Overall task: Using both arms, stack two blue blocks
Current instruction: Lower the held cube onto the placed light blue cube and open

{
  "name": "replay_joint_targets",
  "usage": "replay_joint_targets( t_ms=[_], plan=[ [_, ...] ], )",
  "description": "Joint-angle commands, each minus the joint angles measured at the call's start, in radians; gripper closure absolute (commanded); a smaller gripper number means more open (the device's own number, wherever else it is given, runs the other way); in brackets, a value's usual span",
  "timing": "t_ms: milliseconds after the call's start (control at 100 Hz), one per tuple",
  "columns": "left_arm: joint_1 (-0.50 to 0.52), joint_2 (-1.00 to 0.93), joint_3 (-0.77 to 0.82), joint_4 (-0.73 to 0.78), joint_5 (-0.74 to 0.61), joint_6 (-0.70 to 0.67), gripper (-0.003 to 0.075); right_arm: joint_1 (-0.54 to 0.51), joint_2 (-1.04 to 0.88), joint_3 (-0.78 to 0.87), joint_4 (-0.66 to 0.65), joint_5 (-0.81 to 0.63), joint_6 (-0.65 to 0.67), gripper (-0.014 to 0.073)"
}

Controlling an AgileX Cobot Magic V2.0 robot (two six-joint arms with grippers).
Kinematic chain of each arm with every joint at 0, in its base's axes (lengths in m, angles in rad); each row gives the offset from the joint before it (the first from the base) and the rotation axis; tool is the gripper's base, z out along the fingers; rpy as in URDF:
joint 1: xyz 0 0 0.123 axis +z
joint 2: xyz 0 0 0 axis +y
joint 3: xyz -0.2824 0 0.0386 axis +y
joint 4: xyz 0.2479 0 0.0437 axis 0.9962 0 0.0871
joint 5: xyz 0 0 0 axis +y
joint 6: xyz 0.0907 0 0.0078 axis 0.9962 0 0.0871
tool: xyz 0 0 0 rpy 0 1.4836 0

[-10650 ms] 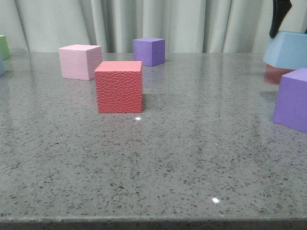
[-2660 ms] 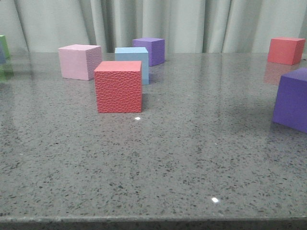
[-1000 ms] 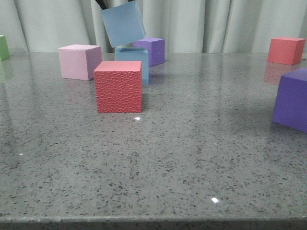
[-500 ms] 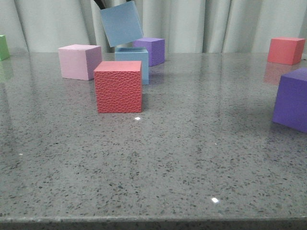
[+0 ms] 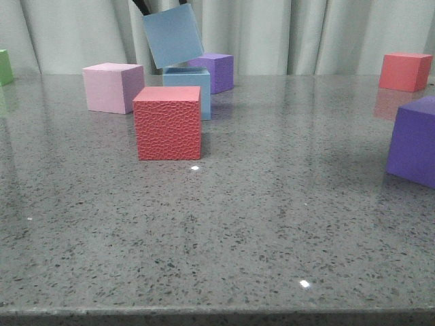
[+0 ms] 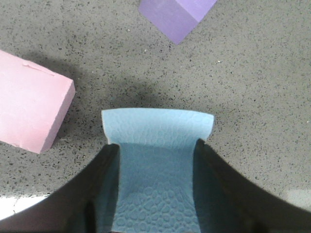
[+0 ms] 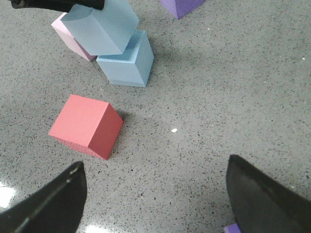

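Note:
One pale blue block (image 5: 189, 92) sits on the table behind the red textured cube (image 5: 168, 122); it also shows in the right wrist view (image 7: 127, 63). My left gripper (image 6: 155, 160) is shut on the second blue block (image 6: 156, 160). It holds that block (image 5: 173, 35) tilted just above the first, its lower corner at the first block's top. In the right wrist view the held block (image 7: 101, 26) overlaps the lower one. My right gripper (image 7: 155, 187) is open and empty above the table, nearer than the red cube (image 7: 86, 125). It does not show in the front view.
A pale pink cube (image 5: 113, 86) stands left of the stack. A purple cube (image 5: 212, 72) is behind it, another purple cube (image 5: 413, 139) at the right, a red cube (image 5: 405, 70) far right and a green cube (image 5: 5, 66) at the far left.
A blue block was set down behind the red textured cube. My left gripper brought the second blue block over it; in the last second it barely shifted.

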Motion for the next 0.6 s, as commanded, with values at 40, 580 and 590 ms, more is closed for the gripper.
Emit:
replay_joint_targets(
  t_ms=[40, 580, 590],
  plan=[
    [-0.008, -0.041, -0.033, -0.017, -0.039, 0.001, 0.0596, 0.001, -0.025, -0.025, 0.000, -0.057, -0.012, 0.0006],
    [-0.008, -0.027, -0.033, -0.058, -0.036, 0.054, 0.0171, 0.001, -0.025, -0.025, 0.000, -0.056, -0.012, 0.0006],
    [-0.008, -0.027, -0.033, -0.058, -0.036, 0.054, 0.0171, 0.001, -0.025, -0.025, 0.000, -0.056, -0.012, 0.0006]
  ],
)
